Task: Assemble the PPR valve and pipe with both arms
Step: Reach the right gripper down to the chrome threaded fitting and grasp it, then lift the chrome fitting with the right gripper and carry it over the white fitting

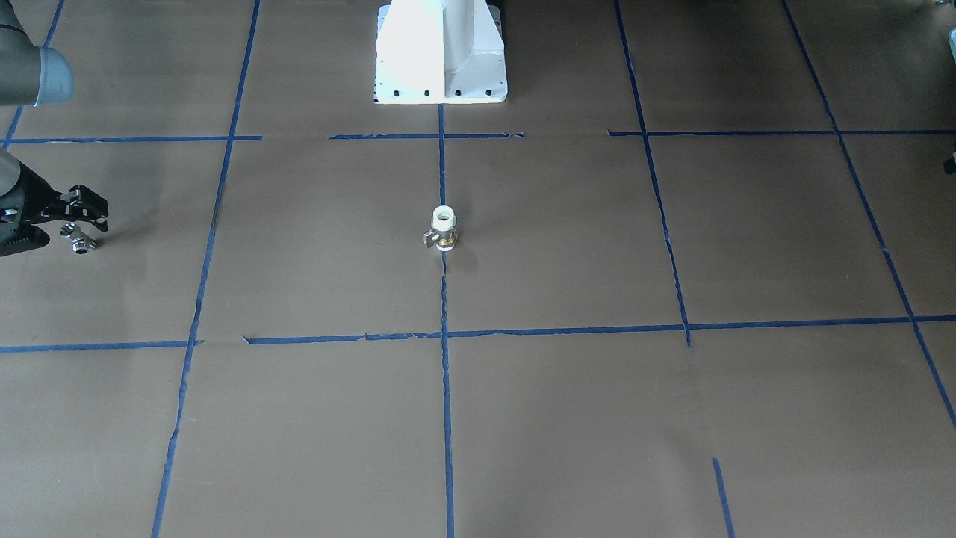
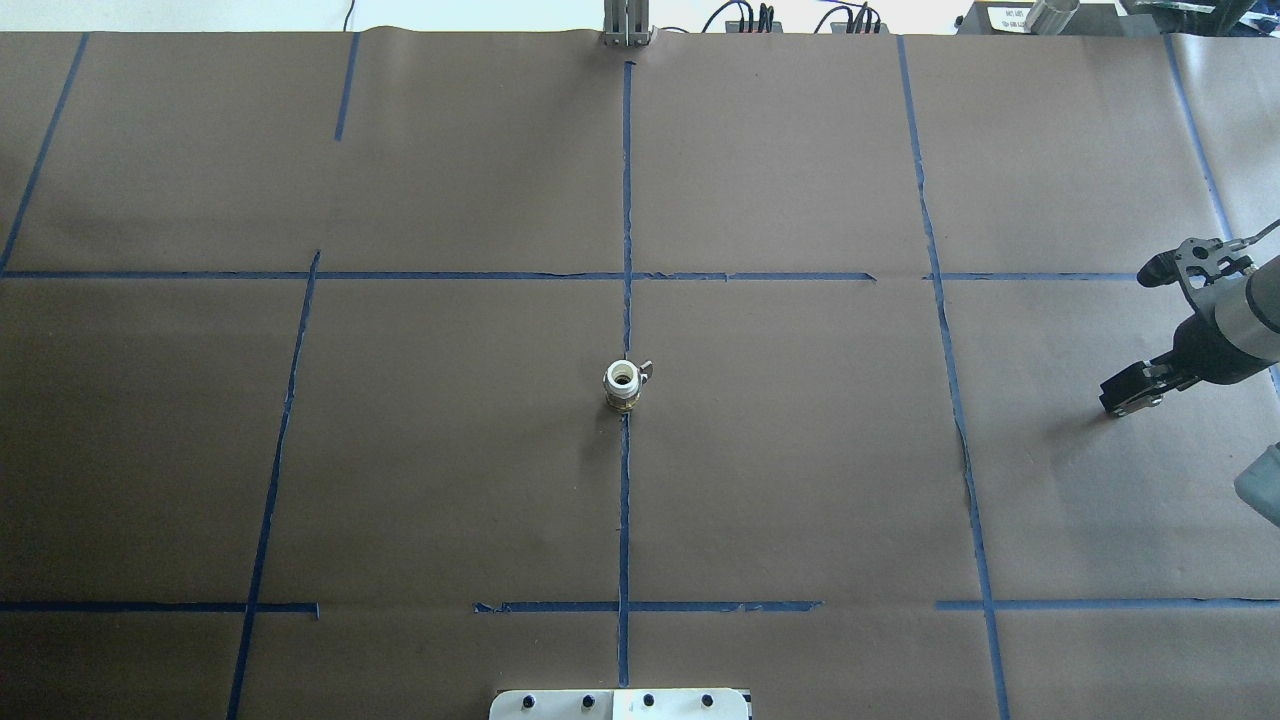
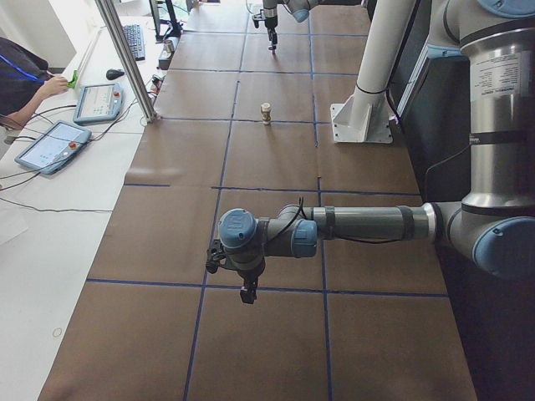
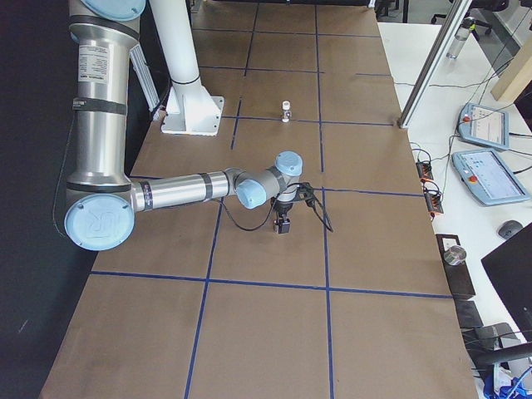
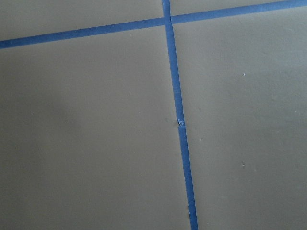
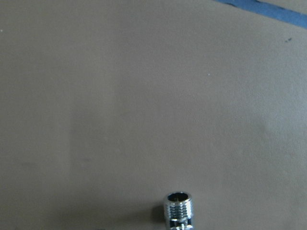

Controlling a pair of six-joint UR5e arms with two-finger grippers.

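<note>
On seemingly paper tabletop (image 2: 450,450), blue tape (image 2: 626,200).

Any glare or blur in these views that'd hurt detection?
Front-facing view: white pedestal blown out, detail lost. Right wrist view: soft overall, silver fitting cut by the bottom edge, glints on its threads. Left wrist view: only blue tape on brown paper, faint shadow at left.

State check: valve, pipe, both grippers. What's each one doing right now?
PPR valve: upright on the centre tape line, open white end up, untouched.
pipe: lying by the right gripper, not clamped.
right gripper: fingers wide open.
left gripper: above bare table, away from both parts; open or shut cannot be told.
</note>
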